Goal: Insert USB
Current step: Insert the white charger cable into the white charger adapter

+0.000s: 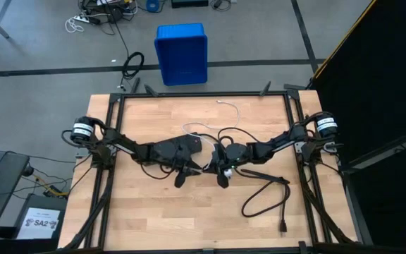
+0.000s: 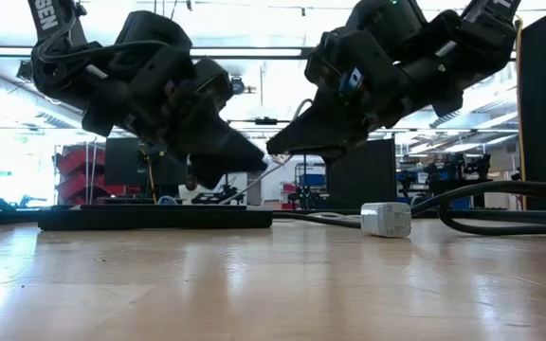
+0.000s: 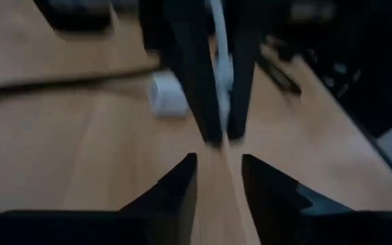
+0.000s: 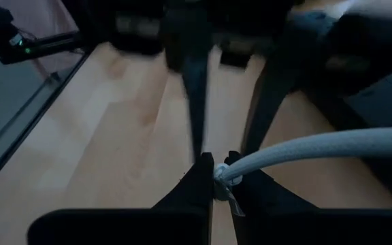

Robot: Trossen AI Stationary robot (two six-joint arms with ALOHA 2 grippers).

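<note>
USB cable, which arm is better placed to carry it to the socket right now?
The right. The right gripper is shut on the USB cable, while the left gripper faces it with a gap between its fingers and nothing in them.

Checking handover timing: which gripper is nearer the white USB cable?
Right. The right gripper has its jaws shut on the white USB cable; the left gripper, jaws apart, sits just short of it, facing the right one.

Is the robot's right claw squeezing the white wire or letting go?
Squeezing. The right gripper is shut on the USB; the white cable comes out from between its closed fingers.
</note>
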